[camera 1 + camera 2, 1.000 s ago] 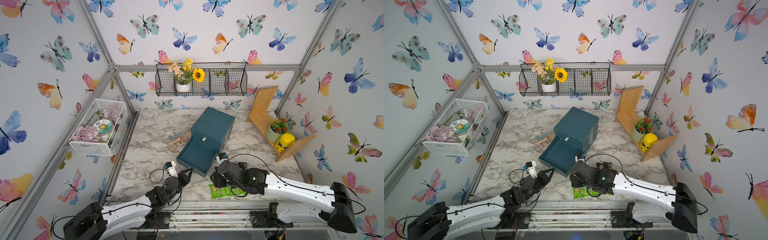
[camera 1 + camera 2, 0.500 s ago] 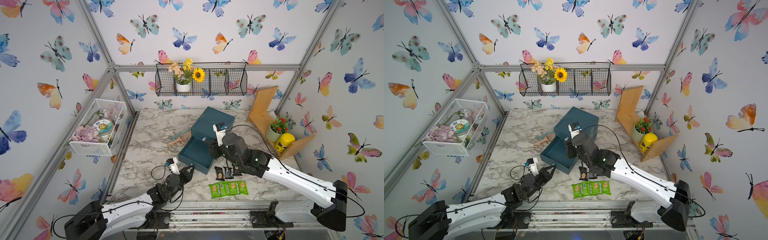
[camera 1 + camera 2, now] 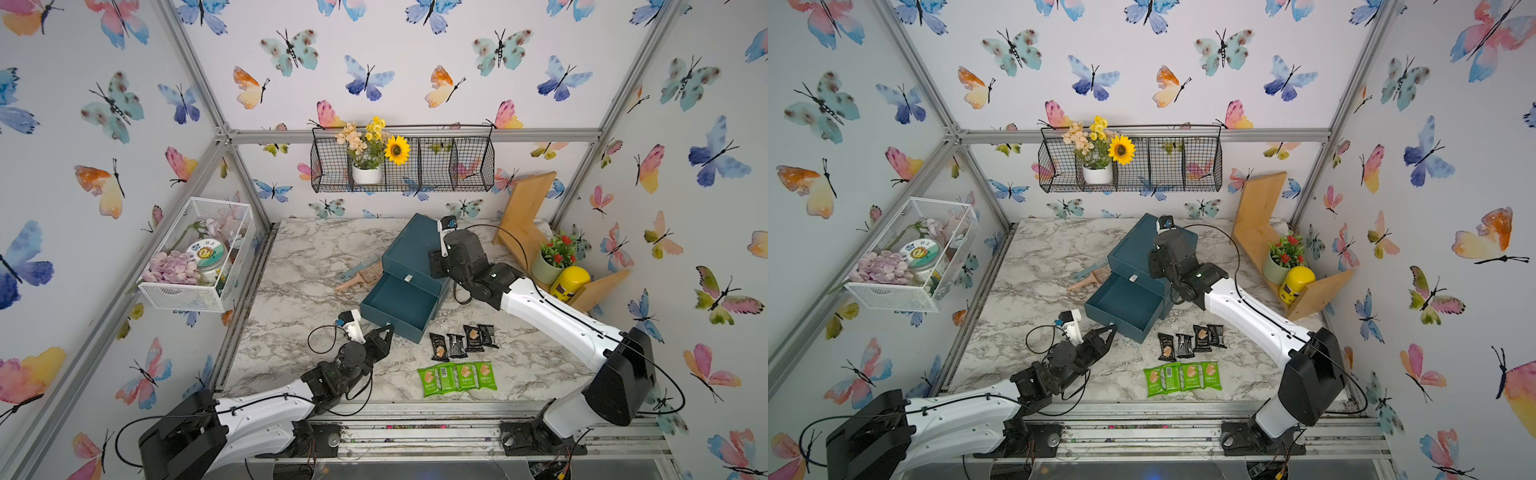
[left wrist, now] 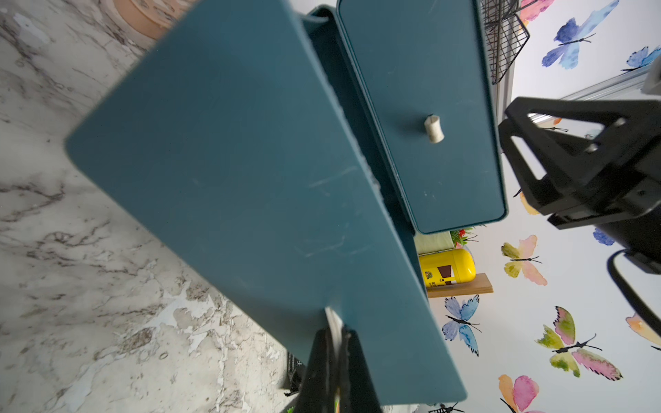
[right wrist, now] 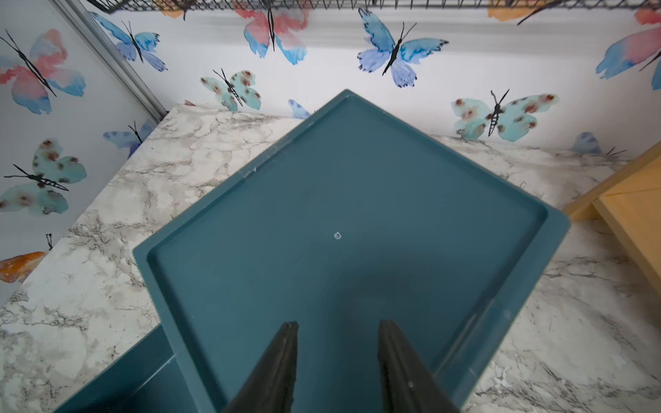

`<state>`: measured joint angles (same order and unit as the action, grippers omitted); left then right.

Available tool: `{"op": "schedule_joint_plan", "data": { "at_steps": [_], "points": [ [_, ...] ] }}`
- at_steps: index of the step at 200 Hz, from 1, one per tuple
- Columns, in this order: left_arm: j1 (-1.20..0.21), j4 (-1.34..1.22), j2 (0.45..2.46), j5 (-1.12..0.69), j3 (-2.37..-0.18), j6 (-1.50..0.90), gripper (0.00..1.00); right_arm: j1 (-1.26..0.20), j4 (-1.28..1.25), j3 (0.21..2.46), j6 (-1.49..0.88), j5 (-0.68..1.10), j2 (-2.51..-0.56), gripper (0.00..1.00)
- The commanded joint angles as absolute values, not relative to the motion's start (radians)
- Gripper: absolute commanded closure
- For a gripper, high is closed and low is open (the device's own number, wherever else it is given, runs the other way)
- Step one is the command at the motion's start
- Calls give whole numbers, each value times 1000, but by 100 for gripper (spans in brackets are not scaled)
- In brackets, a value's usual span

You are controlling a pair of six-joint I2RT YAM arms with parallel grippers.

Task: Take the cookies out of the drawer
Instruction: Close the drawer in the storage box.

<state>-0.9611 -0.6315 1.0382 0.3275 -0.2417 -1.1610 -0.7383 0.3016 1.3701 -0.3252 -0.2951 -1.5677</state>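
Observation:
The teal cabinet [image 3: 415, 245] stands mid-table with its lower drawer [image 3: 376, 309] [image 3: 1100, 307] pulled out; its inside looks bare. The cookies lie on the marble in front of it: a row of black packets [image 3: 461, 343] [image 3: 1192, 340] and a row of green packets [image 3: 457, 377] [image 3: 1183, 377]. My left gripper [image 3: 388, 330] [image 3: 1111, 330] [image 4: 334, 332] is shut on the small white knob at the drawer's front. My right gripper [image 5: 338, 343] [image 3: 435, 262] hovers open over the cabinet's top [image 5: 350, 221], holding nothing.
A small brush and scoop [image 3: 359, 274] lie left of the cabinet. A wooden shelf [image 3: 528, 216] at the right holds a plant pot [image 3: 548, 266] and a yellow container [image 3: 569, 282]. A white wire basket [image 3: 195, 257] hangs left, a black one [image 3: 403, 166] at the back.
My right arm rose from the front of the table, by the green packets, and swung back over the cabinet, its jaws narrowing. The left gripper stayed on the knob.

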Motion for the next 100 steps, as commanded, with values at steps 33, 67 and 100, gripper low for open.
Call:
{"op": "schedule_joint_plan", "data": {
  "at_steps": [33,67,100],
  "points": [
    [-904,-745,1150,252,-322,-1111,100,-735,363,1379,-348,-253,-1592,64],
    [-867,-789,1227,236,-368,-1110,100,-734,376,1378,-367,-252,-1609,65],
    [-854,-834,1333,198,-445,-1089,100,-735,392,1381,-374,-255,-1623,66]
  ]
}}
